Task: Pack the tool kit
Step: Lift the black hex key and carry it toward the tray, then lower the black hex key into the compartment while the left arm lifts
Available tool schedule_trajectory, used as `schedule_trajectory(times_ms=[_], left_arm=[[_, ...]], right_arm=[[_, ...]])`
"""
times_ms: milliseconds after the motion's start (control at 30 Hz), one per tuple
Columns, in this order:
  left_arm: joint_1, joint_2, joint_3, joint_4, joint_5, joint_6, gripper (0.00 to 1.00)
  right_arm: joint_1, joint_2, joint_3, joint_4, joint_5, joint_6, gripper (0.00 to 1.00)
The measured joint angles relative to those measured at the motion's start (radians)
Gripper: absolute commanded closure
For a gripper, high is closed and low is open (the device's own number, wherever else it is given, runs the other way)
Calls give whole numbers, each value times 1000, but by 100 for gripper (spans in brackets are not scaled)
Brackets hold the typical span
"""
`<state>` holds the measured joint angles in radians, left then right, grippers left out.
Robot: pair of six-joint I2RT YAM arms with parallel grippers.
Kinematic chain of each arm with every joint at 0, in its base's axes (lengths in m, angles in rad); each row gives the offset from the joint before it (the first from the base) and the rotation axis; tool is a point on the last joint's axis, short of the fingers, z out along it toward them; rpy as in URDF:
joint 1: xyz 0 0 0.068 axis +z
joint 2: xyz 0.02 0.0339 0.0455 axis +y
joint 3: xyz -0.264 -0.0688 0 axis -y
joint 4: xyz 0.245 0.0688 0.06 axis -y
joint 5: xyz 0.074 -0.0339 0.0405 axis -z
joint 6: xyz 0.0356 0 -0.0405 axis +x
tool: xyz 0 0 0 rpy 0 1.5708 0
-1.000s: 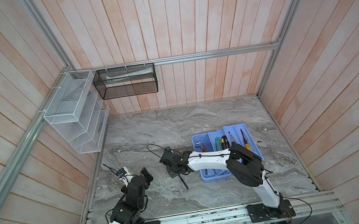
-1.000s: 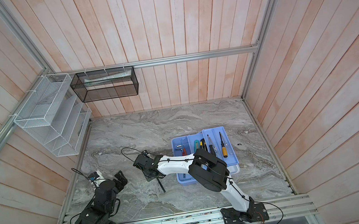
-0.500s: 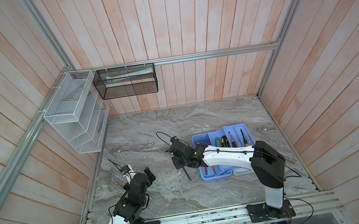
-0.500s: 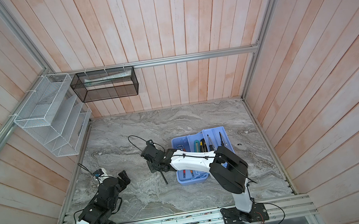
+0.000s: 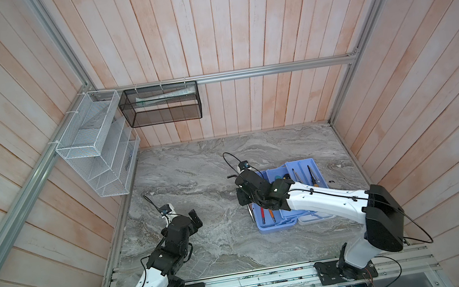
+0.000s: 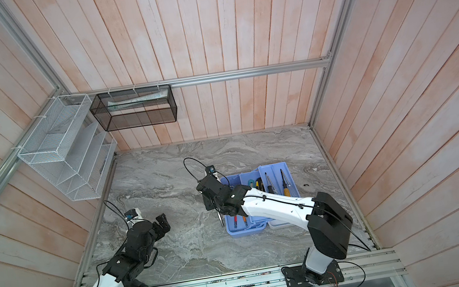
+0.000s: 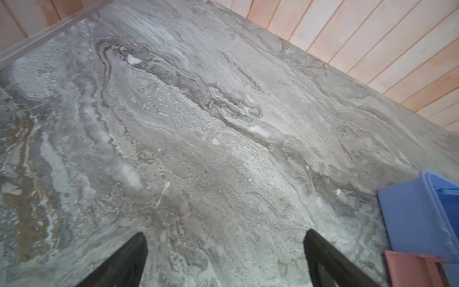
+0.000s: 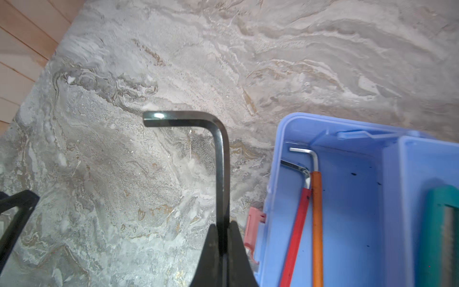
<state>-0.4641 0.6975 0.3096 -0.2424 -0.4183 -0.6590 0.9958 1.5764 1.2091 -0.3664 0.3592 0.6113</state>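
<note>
Your right gripper [image 8: 222, 227] is pinched fully shut on the long arm of a dark hex key [image 8: 220, 159]. The key's short bent end sticks out over the marble table [image 8: 124, 174], just beside the light blue base [image 8: 273, 193] of the tool kit.

In both top views the right arm hides much of that base [image 5: 275, 227] and most of a white piece [image 5: 315, 219] next to it. Inside the base lie a red-sleeved hex key [image 8: 296, 223] and an orange-sleeved hex key [image 8: 317, 223]. A green tool [image 8: 437, 236] is cut off by the frame edge.

Your left gripper [image 7: 224, 238] stands wide apart, holding nothing, over bare marble to the left of the kit.

The tube [image 5: 165, 96] in the black mesh basket [image 5: 163, 118] carries print too small to read.
</note>
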Motion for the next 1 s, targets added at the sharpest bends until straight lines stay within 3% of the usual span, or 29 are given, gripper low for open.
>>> schedule_trajectory(times_ms=[300,733,1000], left_arm=[[-2,156,91,135,96,81,0],[-2,178,112,213,154,155,0],[-2,201,112,258,196,155,0]], right_arm=[[-80,-121,-47,-57,79,52,100],[-115,-120,-96,-174,138,157,100],[-120,-67,-95,-177,95,170,100]])
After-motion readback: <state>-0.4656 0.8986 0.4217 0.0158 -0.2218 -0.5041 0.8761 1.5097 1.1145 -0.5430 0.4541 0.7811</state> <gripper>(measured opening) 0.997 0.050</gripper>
